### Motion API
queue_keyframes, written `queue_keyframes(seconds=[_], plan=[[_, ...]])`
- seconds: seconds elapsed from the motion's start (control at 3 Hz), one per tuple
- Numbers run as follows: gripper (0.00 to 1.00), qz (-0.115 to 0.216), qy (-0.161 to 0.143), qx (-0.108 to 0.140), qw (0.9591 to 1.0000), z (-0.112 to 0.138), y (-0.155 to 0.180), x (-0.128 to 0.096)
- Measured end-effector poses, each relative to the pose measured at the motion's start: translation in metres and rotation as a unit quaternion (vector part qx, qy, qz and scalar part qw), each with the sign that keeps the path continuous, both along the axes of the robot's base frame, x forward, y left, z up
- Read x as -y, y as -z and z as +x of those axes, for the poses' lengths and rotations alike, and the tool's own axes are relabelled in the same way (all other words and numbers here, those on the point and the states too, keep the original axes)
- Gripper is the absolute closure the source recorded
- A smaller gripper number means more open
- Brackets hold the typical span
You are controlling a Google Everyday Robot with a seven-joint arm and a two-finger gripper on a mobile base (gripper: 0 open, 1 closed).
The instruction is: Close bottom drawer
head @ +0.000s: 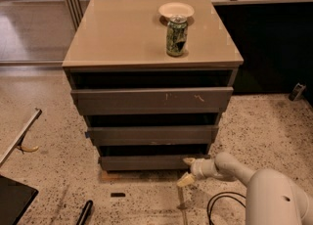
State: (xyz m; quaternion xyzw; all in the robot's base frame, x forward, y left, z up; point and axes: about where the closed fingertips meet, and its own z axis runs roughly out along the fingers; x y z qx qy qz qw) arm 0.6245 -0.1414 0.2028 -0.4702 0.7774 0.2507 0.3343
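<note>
The bottom drawer (146, 163) is the lowest and narrowest dark grey front of the cabinet. It stands out slightly from the cabinet body, with a dark gap above it. My gripper (186, 170) is at the right end of that front, low near the floor. Its pale fingers are spread apart: the upper fingertip (189, 160) is at the drawer front's right end, and the lower one (184, 180) hangs below it over the floor. It holds nothing. The white arm (230, 168) reaches in from the lower right.
The middle drawer (152, 134) and the scratched top drawer (151, 100) step out above. A green can (176, 35) and a white bowl (176, 10) stand on the cabinet top. A black cable (215, 207) and dark objects (84, 213) lie on the speckled floor.
</note>
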Motion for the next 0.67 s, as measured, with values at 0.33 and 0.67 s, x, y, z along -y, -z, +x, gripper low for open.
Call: queue_keyframes(seconds=[0.33, 0.67], plan=[[0.0, 0.019, 0.004, -0.002, 0.9998, -0.0188, -0.0009, -0.0011], [0.0, 0.02, 0.004, -0.002, 0.9998, -0.019, -0.0009, -0.0011]])
